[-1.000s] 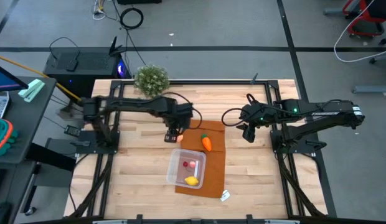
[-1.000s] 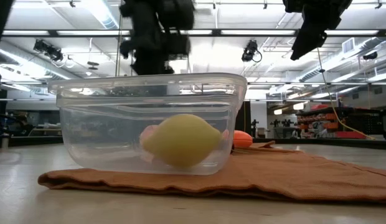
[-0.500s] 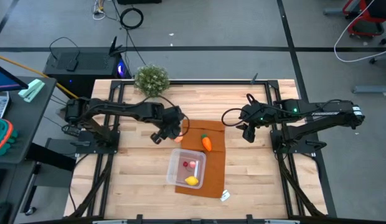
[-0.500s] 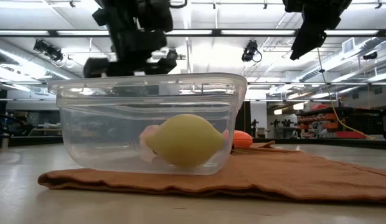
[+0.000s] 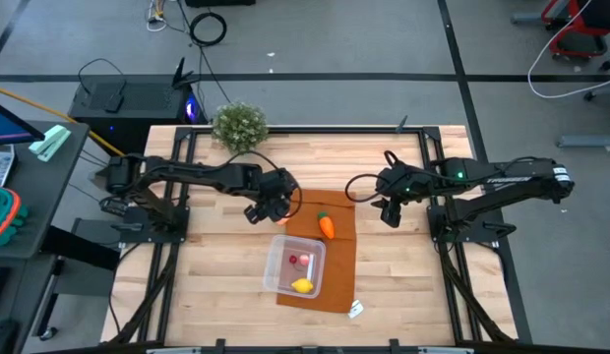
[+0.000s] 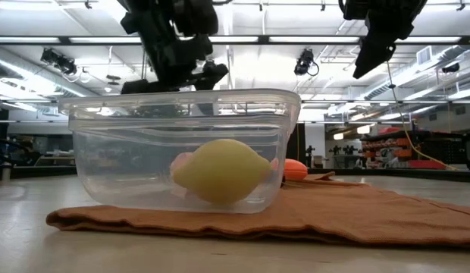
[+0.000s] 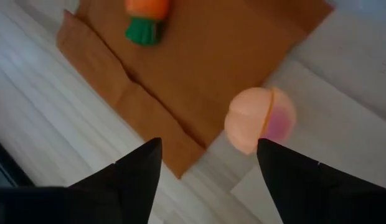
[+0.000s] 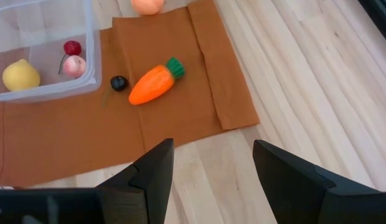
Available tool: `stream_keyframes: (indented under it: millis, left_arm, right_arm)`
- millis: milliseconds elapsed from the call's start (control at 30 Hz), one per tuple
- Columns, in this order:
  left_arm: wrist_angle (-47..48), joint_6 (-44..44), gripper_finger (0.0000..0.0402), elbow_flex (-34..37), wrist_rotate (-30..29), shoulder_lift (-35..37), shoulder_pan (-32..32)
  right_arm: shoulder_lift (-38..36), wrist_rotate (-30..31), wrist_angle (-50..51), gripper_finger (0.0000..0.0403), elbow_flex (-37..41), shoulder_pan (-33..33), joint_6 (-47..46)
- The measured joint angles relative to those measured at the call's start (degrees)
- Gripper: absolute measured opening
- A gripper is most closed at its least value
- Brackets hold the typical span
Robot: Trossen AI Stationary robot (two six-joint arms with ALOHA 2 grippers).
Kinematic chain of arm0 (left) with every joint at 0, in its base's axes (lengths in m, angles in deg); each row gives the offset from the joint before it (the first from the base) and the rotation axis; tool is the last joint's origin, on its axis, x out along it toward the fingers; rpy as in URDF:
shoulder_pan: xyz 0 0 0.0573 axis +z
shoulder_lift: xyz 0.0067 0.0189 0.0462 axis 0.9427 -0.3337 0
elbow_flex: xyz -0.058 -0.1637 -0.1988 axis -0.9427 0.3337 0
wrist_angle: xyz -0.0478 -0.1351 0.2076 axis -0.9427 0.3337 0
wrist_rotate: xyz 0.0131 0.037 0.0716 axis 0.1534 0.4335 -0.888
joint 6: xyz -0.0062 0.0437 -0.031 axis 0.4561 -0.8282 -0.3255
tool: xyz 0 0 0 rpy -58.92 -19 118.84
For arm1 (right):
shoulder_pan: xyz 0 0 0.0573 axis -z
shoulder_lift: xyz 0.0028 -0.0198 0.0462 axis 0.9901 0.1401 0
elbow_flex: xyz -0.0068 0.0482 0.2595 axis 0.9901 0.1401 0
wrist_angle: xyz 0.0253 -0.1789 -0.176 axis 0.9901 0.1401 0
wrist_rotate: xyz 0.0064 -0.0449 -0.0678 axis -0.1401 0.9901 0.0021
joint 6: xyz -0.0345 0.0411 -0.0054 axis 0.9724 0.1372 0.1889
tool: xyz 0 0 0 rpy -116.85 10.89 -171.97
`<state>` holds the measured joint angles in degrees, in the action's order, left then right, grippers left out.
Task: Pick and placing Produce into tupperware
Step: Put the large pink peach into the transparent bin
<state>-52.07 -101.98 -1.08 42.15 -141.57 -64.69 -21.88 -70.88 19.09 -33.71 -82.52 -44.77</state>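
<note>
The clear tupperware (image 5: 296,266) stands on a brown-orange mat and holds the yellow lemon (image 5: 303,286) and small red and pink pieces (image 8: 73,57). The orange carrot (image 5: 327,226) lies on the mat beyond the box, with a tiny dark piece (image 8: 119,83) beside it. The peach-like fruit (image 7: 259,119) rests on the bare wood just off the mat's left edge. My left gripper (image 7: 208,171) hovers open above and just left of the peach. My right gripper (image 8: 211,165) hangs open in the air, right of the carrot. In the low view the lemon (image 6: 220,171) shows through the box wall.
A bushy green potted plant (image 5: 239,125) stands at the far left of the table. The mat (image 5: 336,265) lies under the box and reaches toward the near edge, where a small white scrap (image 5: 355,310) sits. Bare wood lies to the left and right of the mat.
My left gripper has stayed roughly above the peach, turning about. The peach, carrot and box have stayed where they were.
</note>
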Motion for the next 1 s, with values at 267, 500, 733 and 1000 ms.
stream_keyframes:
  millis: [267,500,733,1000]
  left_arm:
    - [1.42,-1.18,0.0305,0.09,0.03,-0.08,-0.03]
    - [0.89,-4.92,0.0311,0.02,1.40,-2.27,-0.93]
    - [1.61,-6.74,0.0311,0.09,1.54,-5.13,-1.57]
    - [1.27,-8.09,0.0311,0.11,2.23,-7.16,-1.57]
  right_arm:
    - [0.04,-0.52,0.04,0.0190,0.00,0.00,0.18]
    - [0.02,-0.52,-0.01,0.0190,0.01,0.00,0.24]
    - [0.00,-0.56,0.05,0.0190,0.00,0.00,0.22]
    - [0.02,-0.61,0.00,0.0190,0.00,0.01,0.20]
